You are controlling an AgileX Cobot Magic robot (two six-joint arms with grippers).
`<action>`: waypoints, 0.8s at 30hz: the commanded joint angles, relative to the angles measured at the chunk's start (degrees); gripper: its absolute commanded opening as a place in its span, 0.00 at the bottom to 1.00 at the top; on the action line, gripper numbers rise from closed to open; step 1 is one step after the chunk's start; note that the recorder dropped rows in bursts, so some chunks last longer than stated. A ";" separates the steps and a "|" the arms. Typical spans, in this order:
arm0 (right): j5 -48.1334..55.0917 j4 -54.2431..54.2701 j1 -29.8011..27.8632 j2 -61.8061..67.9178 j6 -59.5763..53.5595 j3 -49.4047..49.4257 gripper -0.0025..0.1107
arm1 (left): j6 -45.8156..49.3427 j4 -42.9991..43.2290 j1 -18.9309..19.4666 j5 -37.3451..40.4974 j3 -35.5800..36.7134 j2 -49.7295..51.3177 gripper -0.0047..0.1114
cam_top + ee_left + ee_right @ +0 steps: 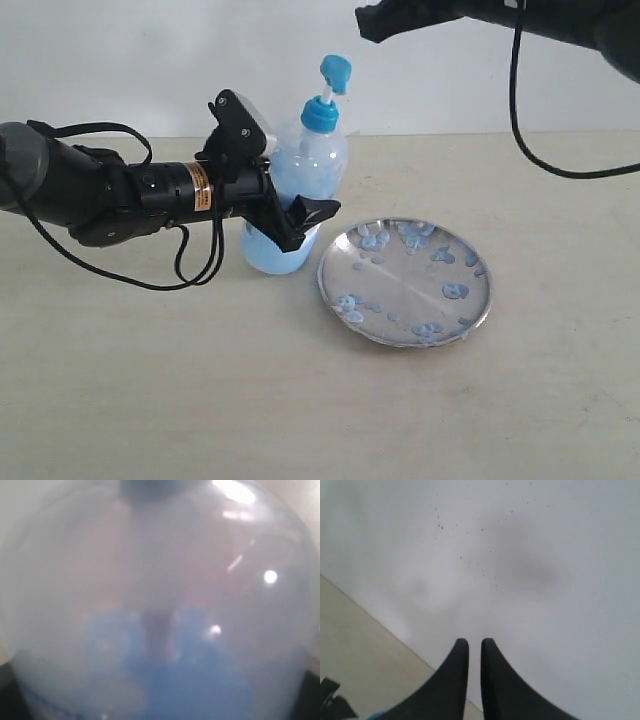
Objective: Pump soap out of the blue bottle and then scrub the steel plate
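At centre left of the exterior frame, the left gripper (290,180) clamps the blue bottle (312,160), just left of the steel plate (400,343) dotted with soap (455,291). At upper right, the right gripper (368,22), closed and empty, hovers above the pump head (335,72). Pumping seems to be the step in hand, and it calls for a downward press.

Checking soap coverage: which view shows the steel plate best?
Exterior view: whole steel plate, soap blobs clear. Left wrist view shows only the blue bottle; right wrist view only wall, table. No plate there.

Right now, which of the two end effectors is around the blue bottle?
The left end effector: its jaws flank the blue bottle. The right end effector hangs higher up, empty.
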 commanded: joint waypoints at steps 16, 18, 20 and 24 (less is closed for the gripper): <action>10.40 -55.38 10.82 -1.81 46.68 -0.09 0.02 | -0.21 -0.47 0.47 4.74 0.85 1.31 0.08; 11.96 -56.08 10.82 -1.81 48.77 -0.09 0.02 | -0.21 -0.47 0.47 4.74 0.85 1.31 0.08; 13.51 -56.60 10.82 -1.81 49.88 -0.09 0.02 | -0.21 -0.47 0.47 4.74 0.85 1.31 0.08; 15.07 -56.60 10.82 -1.81 50.31 0.12 0.02 | -0.21 -0.47 0.46 4.98 0.85 1.31 0.08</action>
